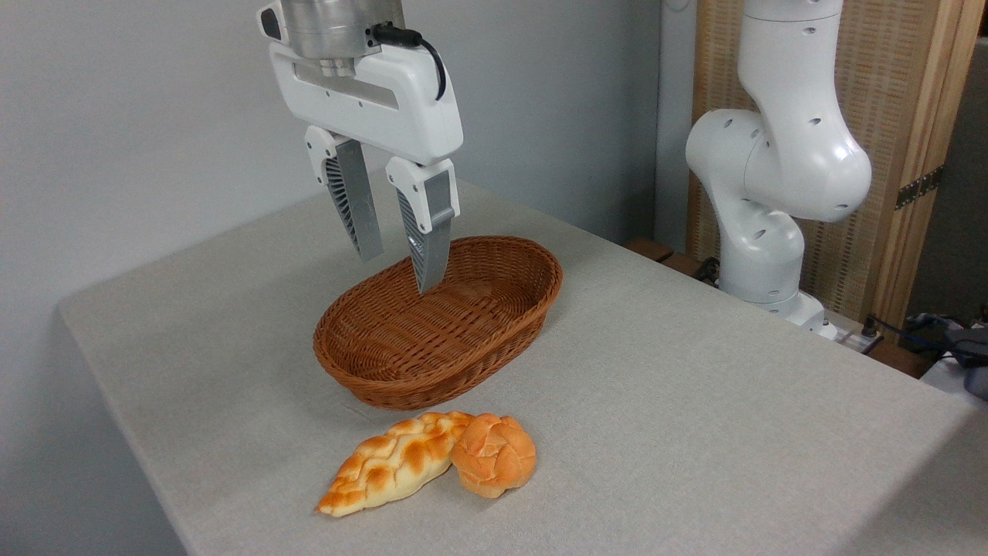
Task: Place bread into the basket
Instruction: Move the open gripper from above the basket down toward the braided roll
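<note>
The white two-finger tool (397,266) hangs above the oval reddish-brown woven wicker basket (494,332), its grey ribbed fingers spread apart and holding nothing. The basket is empty. The pale yellow braided leaf-shaped loaf of bread (390,463) lies on the grey cloth-covered desk (695,401) near its front edge, just in front of the basket. From the tool, the bread lies toward the camera and lower, on the near side of the basket's front rim. Its long axis runs from its pointed tip at lower left up to the right, where its blunt end touches a round orange knotted roll (495,455). A grasp across the loaf's middle, away from the roll, looks the safest.
</note>
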{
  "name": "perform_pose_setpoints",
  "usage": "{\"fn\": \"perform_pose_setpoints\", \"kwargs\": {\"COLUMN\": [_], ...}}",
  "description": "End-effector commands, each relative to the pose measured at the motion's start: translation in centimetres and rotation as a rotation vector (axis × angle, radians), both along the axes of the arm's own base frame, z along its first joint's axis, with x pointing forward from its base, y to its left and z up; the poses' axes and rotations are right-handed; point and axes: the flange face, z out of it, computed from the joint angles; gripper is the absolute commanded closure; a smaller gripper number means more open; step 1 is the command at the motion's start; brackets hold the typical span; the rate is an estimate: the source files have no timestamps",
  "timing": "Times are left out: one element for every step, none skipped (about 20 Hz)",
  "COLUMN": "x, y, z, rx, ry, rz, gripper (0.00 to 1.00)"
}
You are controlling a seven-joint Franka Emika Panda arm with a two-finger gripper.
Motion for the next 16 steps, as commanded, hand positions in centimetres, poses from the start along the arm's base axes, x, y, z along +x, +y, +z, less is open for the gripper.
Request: {"fn": "perform_pose_setpoints", "kwargs": {"x": [0.3, 0.4, 0.5, 0.4, 0.4, 0.4, 0.3, 0.3, 0.2, 0.2, 0.3, 0.3, 0.1, 0.0, -0.2, 0.0], "y": [0.0, 0.0, 0.0, -0.1, 0.0, -0.1, -0.1, -0.2, -0.5, -0.5, -0.6, -0.6, -0.6, 0.0, 0.6, 1.5], "z": [-0.4, -0.5, -0.5, -0.5, -0.4, -0.3, -0.3, -0.3, -0.3, -0.3, -0.8, -1.1, -1.5, -1.8, -2.1, -2.6], "rx": [-0.023, -0.023, -0.024, -0.024, -0.024, -0.025, -0.025, -0.025, -0.025, -0.027, -0.026, -0.028, -0.029, -0.031, -0.031, -0.031], "ry": [0.022, 0.025, 0.022, 0.023, 0.022, 0.020, 0.019, 0.019, 0.016, 0.006, -0.007, -0.034, -0.060, -0.095, -0.123, -0.140], "rz": [0.002, 0.002, 0.002, 0.002, 0.003, 0.002, 0.002, 0.000, -0.003, -0.004, -0.004, -0.002, -0.001, 0.012, 0.021, 0.038], "gripper": [0.00, 0.00, 0.00, 0.00, 0.00, 0.00, 0.00, 0.00, 0.00, 0.00, 0.00, 0.00, 0.00, 0.00, 0.00, 0.00]}}
